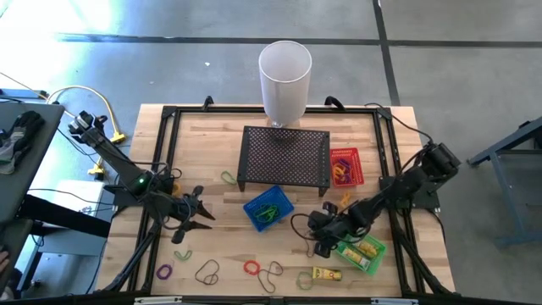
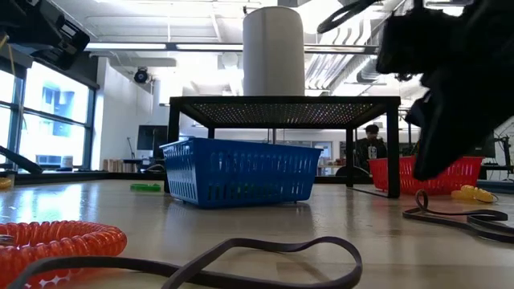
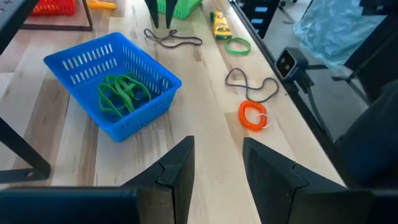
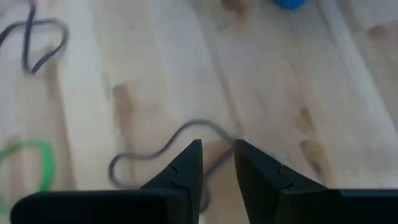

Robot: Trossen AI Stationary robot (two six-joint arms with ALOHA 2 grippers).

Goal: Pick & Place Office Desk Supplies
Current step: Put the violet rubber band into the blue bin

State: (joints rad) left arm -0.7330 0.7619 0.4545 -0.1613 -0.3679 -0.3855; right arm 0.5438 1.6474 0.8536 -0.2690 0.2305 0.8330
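Table (image 1: 203, 144) of light wood carries the supplies. The right gripper (image 4: 217, 163) is low over the boards beside the green basket (image 1: 362, 253), its fingers a small gap apart, with a dark band (image 4: 180, 140) lying on the wood between and just past their tips; I cannot tell if they touch it. The left gripper (image 3: 216, 167) waits over the left part of the table, its fingers apart and empty. Green bands (image 3: 121, 94) lie inside the blue basket (image 3: 74, 59). An orange coil (image 3: 252, 116), a green loop (image 3: 237, 45) and a yellow piece (image 1: 326, 274) lie loose near the front edge.
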